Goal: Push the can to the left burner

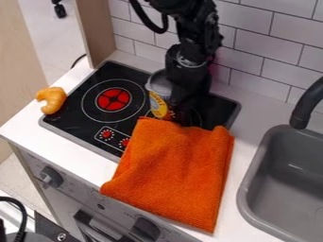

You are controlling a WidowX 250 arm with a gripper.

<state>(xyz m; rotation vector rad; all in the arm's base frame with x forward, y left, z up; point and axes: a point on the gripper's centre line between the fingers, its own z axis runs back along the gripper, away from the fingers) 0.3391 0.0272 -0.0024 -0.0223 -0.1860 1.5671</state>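
The can (159, 97), silvery with a yellow label, stands upright on the black stovetop, between the left burner (114, 99) and the right one. Just to the can's right hangs the black gripper (176, 111), low over the right burner and close against the can's side; whether they touch is hard to tell. The left burner, with its red centre, has nothing on it. The arm and the orange cloth hide most of the right burner.
An orange cloth (175, 175) covers the stove's front right corner and the counter before it. A croissant (52, 99) lies at the stove's left edge. The grey sink (287, 175) and dark faucet (307, 106) are at right; a tiled wall (268, 59) rises behind.
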